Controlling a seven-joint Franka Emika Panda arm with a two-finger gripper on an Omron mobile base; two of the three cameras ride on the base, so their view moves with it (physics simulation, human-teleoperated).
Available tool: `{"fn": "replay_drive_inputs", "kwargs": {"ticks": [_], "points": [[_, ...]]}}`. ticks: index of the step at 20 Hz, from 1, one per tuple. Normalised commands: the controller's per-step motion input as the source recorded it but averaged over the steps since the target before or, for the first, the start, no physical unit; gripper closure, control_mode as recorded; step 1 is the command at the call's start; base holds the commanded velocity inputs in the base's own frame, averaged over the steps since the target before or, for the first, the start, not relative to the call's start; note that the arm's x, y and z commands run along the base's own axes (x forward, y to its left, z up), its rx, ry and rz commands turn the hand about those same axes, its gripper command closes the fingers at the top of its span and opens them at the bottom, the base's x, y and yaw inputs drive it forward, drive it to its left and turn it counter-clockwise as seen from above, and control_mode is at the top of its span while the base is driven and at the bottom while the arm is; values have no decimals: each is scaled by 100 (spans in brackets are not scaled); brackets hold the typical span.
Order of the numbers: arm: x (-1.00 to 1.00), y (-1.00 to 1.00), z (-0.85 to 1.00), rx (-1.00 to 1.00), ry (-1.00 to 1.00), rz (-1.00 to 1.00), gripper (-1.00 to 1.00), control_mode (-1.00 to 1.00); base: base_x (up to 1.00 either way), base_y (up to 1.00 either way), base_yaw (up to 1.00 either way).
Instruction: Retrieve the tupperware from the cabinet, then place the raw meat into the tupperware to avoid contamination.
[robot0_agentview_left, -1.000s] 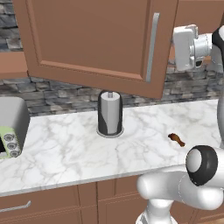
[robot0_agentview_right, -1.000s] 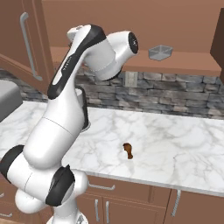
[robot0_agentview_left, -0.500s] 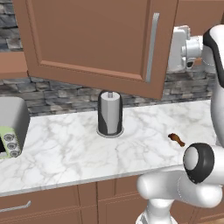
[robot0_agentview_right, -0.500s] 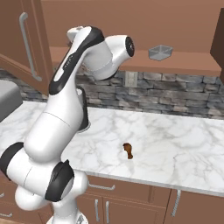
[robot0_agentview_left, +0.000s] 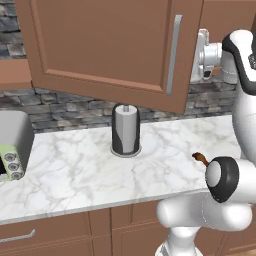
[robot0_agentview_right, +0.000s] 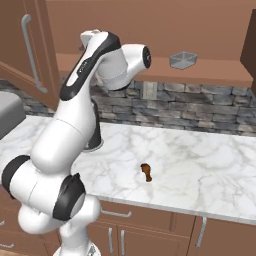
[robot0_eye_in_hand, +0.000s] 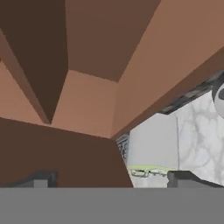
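The cabinet (robot0_agentview_left: 100, 45) hangs over the counter with its left door swung open. Inside, on the cabinet's open shelf (robot0_agentview_right: 215, 75), sits the tupperware (robot0_agentview_right: 182, 60), a small grey translucent tray. The raw meat (robot0_agentview_left: 200, 158), a reddish-brown chunk, lies on the marble counter, right of the paper towel roll (robot0_agentview_left: 125, 130); the right base view has the raw meat (robot0_agentview_right: 146, 171) near the front edge. My gripper (robot0_agentview_left: 199, 57) is raised just behind the open door's free edge, well left of the tupperware. In the hand view my gripper (robot0_eye_in_hand: 113, 179) is open and empty, its fingertips (robot0_eye_in_hand: 41, 179) far apart.
A grey toaster (robot0_agentview_left: 12, 145) stands at the counter's left end, also in the hand view as the toaster (robot0_eye_in_hand: 153, 148). The open door's silver handle (robot0_agentview_left: 172, 55) is close beside my hand. A stone backsplash (robot0_agentview_right: 200, 102) runs behind the counter, with drawers (robot0_agentview_left: 30, 235) below.
My hand has shifted a little to the left, closer to the open door's edge. The meat, tupperware and door have not moved.
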Motion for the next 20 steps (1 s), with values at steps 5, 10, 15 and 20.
{"fn": "replay_drive_inputs", "kwargs": {"ticks": [5, 10, 15, 20], "points": [[43, 2, -7, 9, 9, 2, -100, -100, 0, 0, 0], [28, 18, -3, 7, 5, 3, -100, -100, 0, 0, 0], [1, 11, 3, 10, 5, 5, -100, -100, 0, 0, 0], [-26, 10, 9, 10, 2, 7, -100, -100, 0, 0, 0]]}}
